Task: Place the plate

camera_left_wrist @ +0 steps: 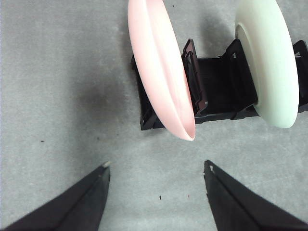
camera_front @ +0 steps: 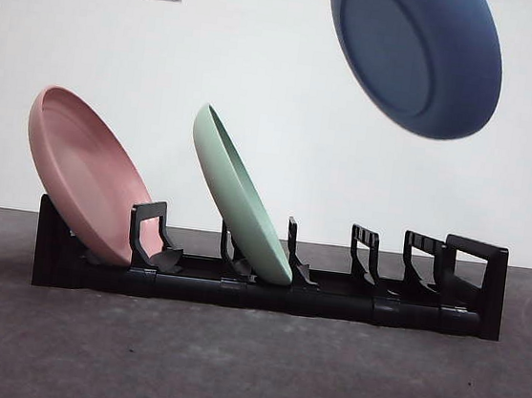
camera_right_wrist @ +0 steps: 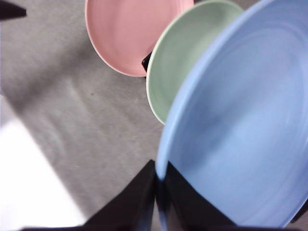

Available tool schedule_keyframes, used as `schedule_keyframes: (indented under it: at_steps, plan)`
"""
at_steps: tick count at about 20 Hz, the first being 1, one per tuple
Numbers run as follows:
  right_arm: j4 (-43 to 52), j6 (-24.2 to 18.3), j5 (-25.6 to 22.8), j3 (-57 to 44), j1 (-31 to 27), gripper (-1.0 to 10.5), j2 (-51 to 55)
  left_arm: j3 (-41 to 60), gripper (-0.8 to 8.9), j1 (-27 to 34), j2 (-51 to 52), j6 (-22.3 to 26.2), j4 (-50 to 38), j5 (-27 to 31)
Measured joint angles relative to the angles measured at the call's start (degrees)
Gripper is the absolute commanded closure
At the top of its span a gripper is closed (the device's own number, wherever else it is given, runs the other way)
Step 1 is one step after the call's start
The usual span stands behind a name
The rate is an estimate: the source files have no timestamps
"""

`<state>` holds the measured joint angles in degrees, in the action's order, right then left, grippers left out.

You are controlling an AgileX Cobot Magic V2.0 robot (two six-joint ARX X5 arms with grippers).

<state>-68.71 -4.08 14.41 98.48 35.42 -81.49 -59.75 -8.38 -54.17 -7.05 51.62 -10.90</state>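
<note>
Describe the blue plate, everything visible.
The blue plate is round, matte and plastic-looking, with a raised rim and a flat circular base. It hangs tilted in the air, above the rack, touching neither it nor the other plates. The right pincer clamps its rim, seen in the right wrist view.

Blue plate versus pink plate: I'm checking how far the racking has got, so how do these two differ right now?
The round dark blue plate hangs in the air above the black slotted dish rack, while the round pink plate stands in the rack's end slot. The blue plate is pinched at its rim by the right gripper; the pink one is held by nothing, and the open left gripper is apart from it. Both are tilted and similar in shape.
</note>
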Motion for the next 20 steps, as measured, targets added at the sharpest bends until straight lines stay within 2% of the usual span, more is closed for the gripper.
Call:
schedule_keyframes:
  at_steps: [6,9,13,15,20]
  plan:
    - [23.28,-0.63,-18.32,-33.33,18.08,9.4,16.98,0.0,5.01,0.0,0.0,0.0,-0.02,0.0]
    - [24.09,-0.66,-27.89,-44.7,29.94,9.4,20.15,-0.02,5.01,0.0,0.0,0.0,-0.04,0.0]
    - [23.96,-0.68,-29.4,-50.75,44.54,9.4,19.47,-0.02,5.01,0.0,0.0,0.0,-0.11,0.0]
    - [26.43,-1.05,-29.18,-50.99,48.5,9.4,17.53,-0.02,5.01,0.0,0.0,0.0,-0.13,0.0]
    - [38.97,-4.17,-30.14,-50.99,47.36,9.4,10.8,-0.02,5.01,0.0,0.0,0.0,-0.11,0.0]
